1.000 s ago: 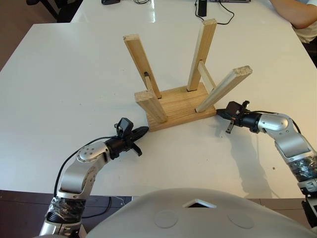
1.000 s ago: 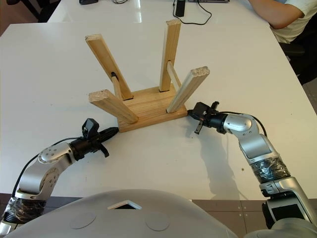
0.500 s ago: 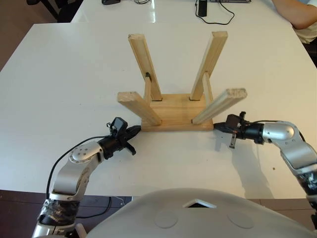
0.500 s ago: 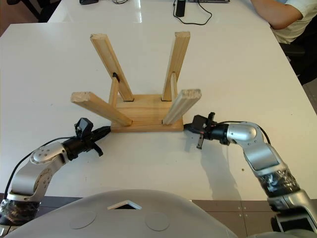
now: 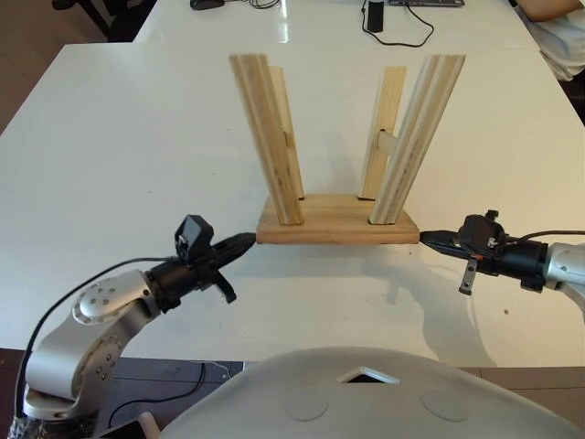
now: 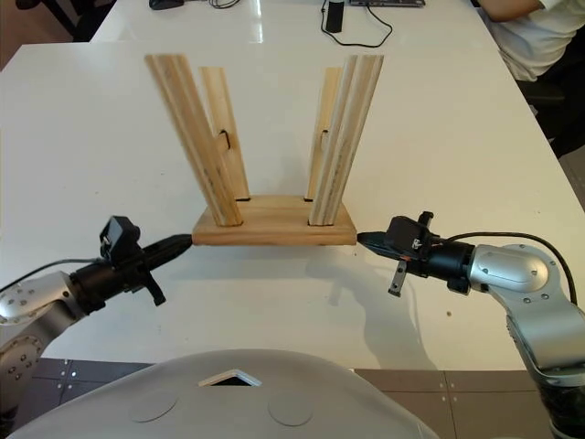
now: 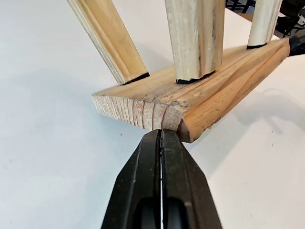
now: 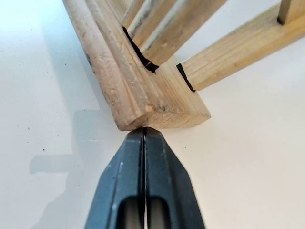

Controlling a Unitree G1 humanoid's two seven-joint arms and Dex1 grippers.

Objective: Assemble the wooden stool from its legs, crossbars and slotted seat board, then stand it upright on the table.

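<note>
**Stool (image 5: 336, 227) upside down, closed tips at both ends**

Held up inverted over the middle of the white table (image 5: 119, 146), well apart from the left, right and near edges. Points four legs (image 5: 416, 128) upward, splayed slightly outward toward their tops, each set into the seat board (image 5: 311, 229). Has that board raised off the tabletop, long side facing the near edge. Shows short crossbars (image 5: 385, 139) joining the near and far legs on each side.

Touched at the board's left end by the left gripper (image 5: 245, 240), low over the table, fingers (image 7: 151, 157) pressed together to a point against the board's lower corner. Met at the right end by the right gripper (image 5: 430, 239), fingers (image 8: 136, 152) likewise pressed together, the tip against the bottom edge of that corner. Nothing pinched in either.

Beyond the far edge, on a second white surface: a dark cable (image 5: 409, 38) and a small black device (image 5: 372, 16).
</note>
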